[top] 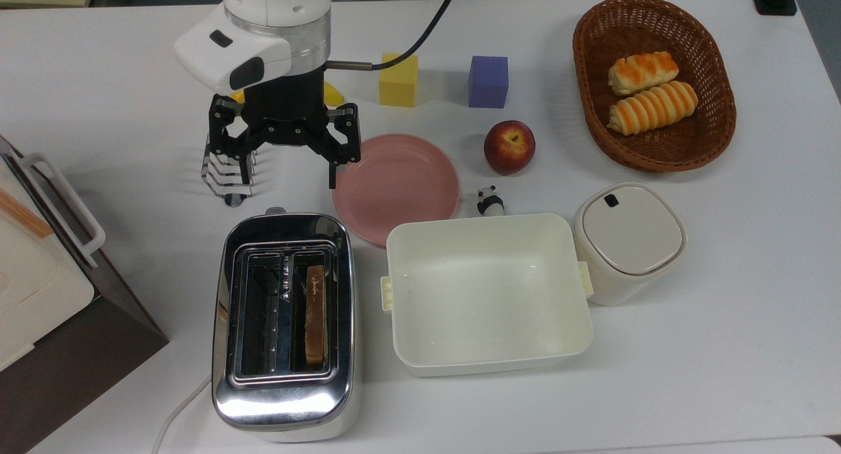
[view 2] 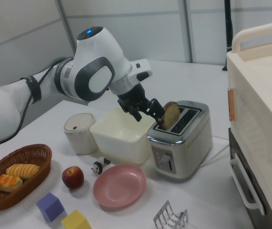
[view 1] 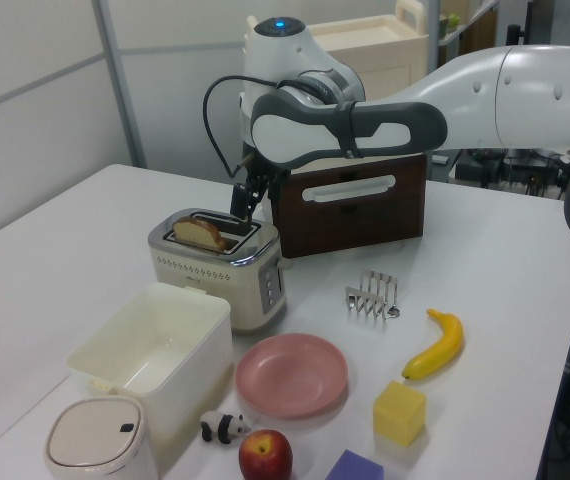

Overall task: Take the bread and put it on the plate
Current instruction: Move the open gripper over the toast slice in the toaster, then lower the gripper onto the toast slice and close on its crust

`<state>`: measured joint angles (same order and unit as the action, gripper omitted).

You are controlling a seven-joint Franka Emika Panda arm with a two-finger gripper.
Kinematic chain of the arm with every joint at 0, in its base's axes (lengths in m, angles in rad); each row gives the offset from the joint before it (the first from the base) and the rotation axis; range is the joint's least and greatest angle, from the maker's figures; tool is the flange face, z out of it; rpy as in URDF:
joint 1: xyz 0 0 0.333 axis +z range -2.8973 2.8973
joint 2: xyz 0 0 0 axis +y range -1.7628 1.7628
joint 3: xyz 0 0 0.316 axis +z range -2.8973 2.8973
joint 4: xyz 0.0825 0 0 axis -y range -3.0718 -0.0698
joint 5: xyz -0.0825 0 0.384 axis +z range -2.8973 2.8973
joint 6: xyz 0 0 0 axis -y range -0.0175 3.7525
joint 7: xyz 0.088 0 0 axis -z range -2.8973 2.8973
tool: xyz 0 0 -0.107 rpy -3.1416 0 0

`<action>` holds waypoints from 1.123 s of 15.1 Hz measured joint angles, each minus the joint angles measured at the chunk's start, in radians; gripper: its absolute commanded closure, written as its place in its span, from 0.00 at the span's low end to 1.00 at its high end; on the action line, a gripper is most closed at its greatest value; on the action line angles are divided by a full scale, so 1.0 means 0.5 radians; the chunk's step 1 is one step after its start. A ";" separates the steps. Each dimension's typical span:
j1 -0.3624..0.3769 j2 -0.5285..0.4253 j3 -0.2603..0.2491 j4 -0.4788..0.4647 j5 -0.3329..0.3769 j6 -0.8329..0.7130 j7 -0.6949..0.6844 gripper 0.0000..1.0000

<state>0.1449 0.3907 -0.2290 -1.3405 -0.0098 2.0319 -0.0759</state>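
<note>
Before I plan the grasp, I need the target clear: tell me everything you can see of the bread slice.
The bread is a thin tan slice with a brown crust, standing upright on edge in one slot of the chrome toaster, the slot nearer the cream tub. In the left view its rounded top rises above the slot. Only the toaster touches it; the open pincer is apart from it.

The bread (top: 315,314) stands edge-up in one slot of the toaster (top: 284,326), open from above. The gripper (top: 287,168), fingers spread, hangs close by the toaster. The plate's surface is bare, but it is hemmed in: the toaster and cream tub (top: 487,293) sit just beside it, and the apple (top: 509,146) and panda figure (top: 489,200) stand near.
</note>
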 measured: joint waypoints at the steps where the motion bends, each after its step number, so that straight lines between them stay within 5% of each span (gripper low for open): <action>1: 0.000 0.002 0.000 0.004 0.000 0.000 -0.001 0.00; 17: 0.003 0.143 0.005 0.035 0.000 0.420 -0.111 0.00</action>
<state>0.1465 0.4620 -0.2264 -1.3232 -0.0100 2.2417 -0.1313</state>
